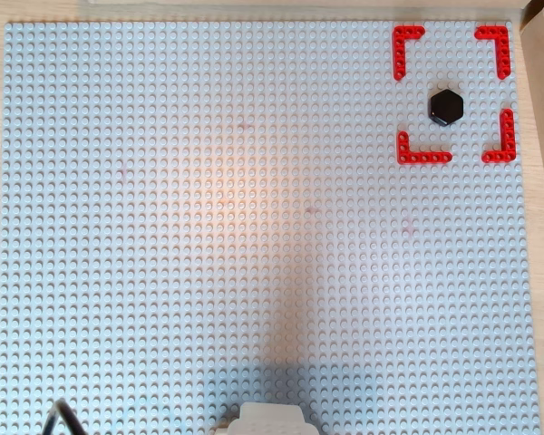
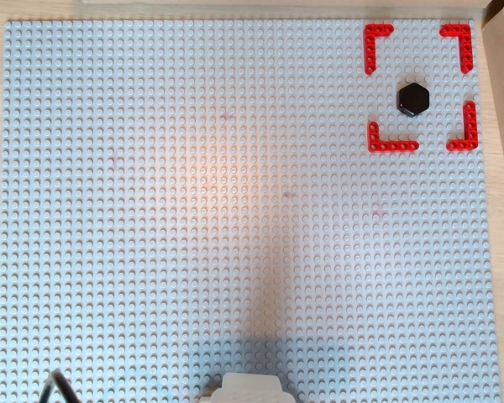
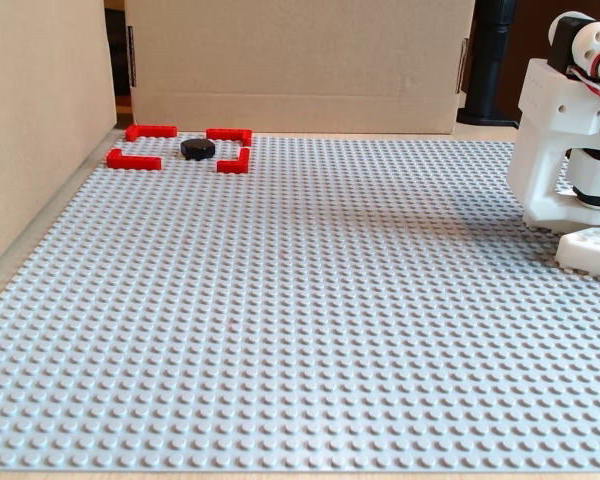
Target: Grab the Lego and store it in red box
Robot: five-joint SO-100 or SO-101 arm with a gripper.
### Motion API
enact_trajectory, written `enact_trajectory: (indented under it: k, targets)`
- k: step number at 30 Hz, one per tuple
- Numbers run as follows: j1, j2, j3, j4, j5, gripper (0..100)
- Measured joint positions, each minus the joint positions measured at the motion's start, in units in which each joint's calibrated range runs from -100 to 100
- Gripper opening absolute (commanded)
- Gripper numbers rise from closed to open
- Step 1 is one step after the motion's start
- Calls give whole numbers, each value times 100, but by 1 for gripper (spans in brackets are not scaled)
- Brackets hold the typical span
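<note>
Black hexagonal Lego sits inside red corner-piece box on grey studded baseplate.

Large grey studded baseplate [image 1: 254, 227] fills both overhead views; cardboard walls [image 3: 300, 60] stand behind it in fixed view. White arm base [image 3: 565, 140] stands at right in fixed view, gripper out of frame, so jaw state can't be told. Red box of four L-shaped pcs [image 1: 403, 41] lies top right; black hexagonal Lego [image 1: 446, 106] rests within, approx. centre.

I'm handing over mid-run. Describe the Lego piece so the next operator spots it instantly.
Start from the large grey studded baseplate and go to its top right corner in both overhead views, where four red L-shaped pieces mark out the red box. The Lego lies inside that outline. It is the only dark, flat-topped hexagon; everything near it is red or grey.
</note>
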Motion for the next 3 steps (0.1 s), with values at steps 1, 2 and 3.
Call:
enact_trajectory:
  k: [1,2,3]
  targets:
    - [0,0,0,0,0,5]
    - [0,0,0,0,0,5]
    - [0,0,0,0,0,5]
